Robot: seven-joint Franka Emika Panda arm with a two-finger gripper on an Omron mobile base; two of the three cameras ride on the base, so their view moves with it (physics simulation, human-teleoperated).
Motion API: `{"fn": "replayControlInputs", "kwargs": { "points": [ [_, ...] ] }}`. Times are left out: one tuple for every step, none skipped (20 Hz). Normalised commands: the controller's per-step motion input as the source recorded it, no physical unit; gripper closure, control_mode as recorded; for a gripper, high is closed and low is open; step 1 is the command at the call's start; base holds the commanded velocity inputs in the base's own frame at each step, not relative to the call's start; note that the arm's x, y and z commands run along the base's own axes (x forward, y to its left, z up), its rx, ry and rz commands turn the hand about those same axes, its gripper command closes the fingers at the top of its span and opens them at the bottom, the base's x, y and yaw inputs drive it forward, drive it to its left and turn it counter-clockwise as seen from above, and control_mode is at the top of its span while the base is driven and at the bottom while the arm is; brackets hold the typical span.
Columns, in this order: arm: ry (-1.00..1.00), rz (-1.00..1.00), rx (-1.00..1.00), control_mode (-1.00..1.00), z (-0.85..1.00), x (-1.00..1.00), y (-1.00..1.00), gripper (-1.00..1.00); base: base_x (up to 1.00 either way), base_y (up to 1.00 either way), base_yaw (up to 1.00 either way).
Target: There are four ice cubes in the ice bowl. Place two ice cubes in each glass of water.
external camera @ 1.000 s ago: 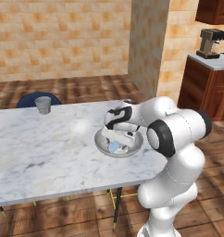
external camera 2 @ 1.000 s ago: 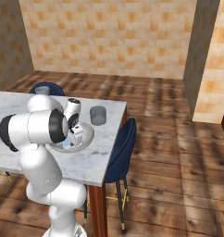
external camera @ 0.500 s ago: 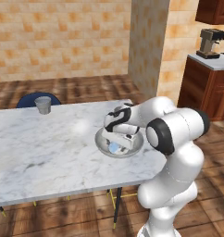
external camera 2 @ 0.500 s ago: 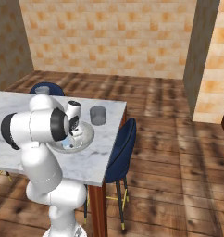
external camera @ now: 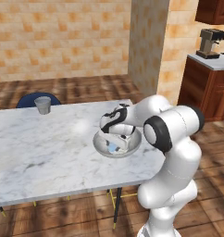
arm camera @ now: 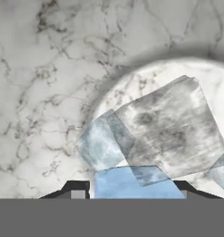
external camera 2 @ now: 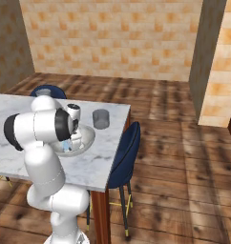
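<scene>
The ice bowl (external camera: 134, 140) (external camera 2: 89, 137) (arm camera: 146, 78) sits near the marble table's right end. My gripper (external camera: 113, 145) (external camera 2: 68, 145) (arm camera: 132, 190) reaches down into it. In the hand view its two fingertips stand on either side of a blue ice cube (arm camera: 132, 184), with a thin gap still showing on the left. Behind that cube lie a pale one (arm camera: 101, 147) and a larger grey one (arm camera: 174, 125). One glass of water (external camera: 42, 105) stands at the table's far left edge. The other glass of water (external camera 2: 101, 119) stands just beyond the bowl.
The marble table (external camera: 40, 148) (external camera 2: 103, 162) carries the bowl and both glasses. Blue chairs (external camera 2: 124, 152) (external camera: 28, 99) stand at its right end and far side. A brick pillar (external camera: 148, 44) and a coffee machine (external camera: 211, 42) on a wooden cabinet lie further off.
The hand has sunk a little deeper into the bowl and its fingers have drawn inward around the blue cube. The bowl has shifted slightly left; the glasses have stayed put.
</scene>
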Motion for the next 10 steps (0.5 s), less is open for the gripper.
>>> {"fn": "replayControlInputs", "kwargs": {
  "points": [
    [0.0, -0.07, 0.0, -1.0, -0.27, 0.0, 0.0, 1.0, 0.0, 0.0, 0.0],
    [0.0, -0.07, 0.0, -1.0, -0.19, 0.0, 0.0, 1.0, 0.0, 0.0, 0.0],
    [0.0, -0.08, 0.0, -1.0, -0.11, 0.0, 0.0, 1.0, 0.0, 0.0, 0.0],
    [0.0, -0.1, 0.0, -1.0, 0.0, 0.0, 0.0, 1.0, 0.0, 0.0, 0.0],
    [0.0, -0.08, 0.0, -1.0, 0.0, -0.13, 0.0, 1.0, 0.0, 0.0, 0.0],
    [0.0, -0.07, 0.0, -1.0, 0.0, -0.21, 0.0, 1.0, 0.0, 0.0, 0.0],
    [-0.03, -0.06, 0.02, -1.0, 0.09, -0.22, 0.0, 1.0, 0.0, 0.0, 0.0],
    [-0.05, -0.07, 0.05, -1.0, 0.2, -0.24, 0.0, 1.0, 0.0, 0.0, 0.0],
    [-0.07, -0.07, 0.07, -1.0, 0.29, -0.24, 0.0, 1.0, 0.0, 0.0, 0.0],
    [-0.07, -0.07, 0.09, -1.0, 0.41, -0.21, 0.0, 1.0, 0.0, 0.0, 0.0]
  ]
}}
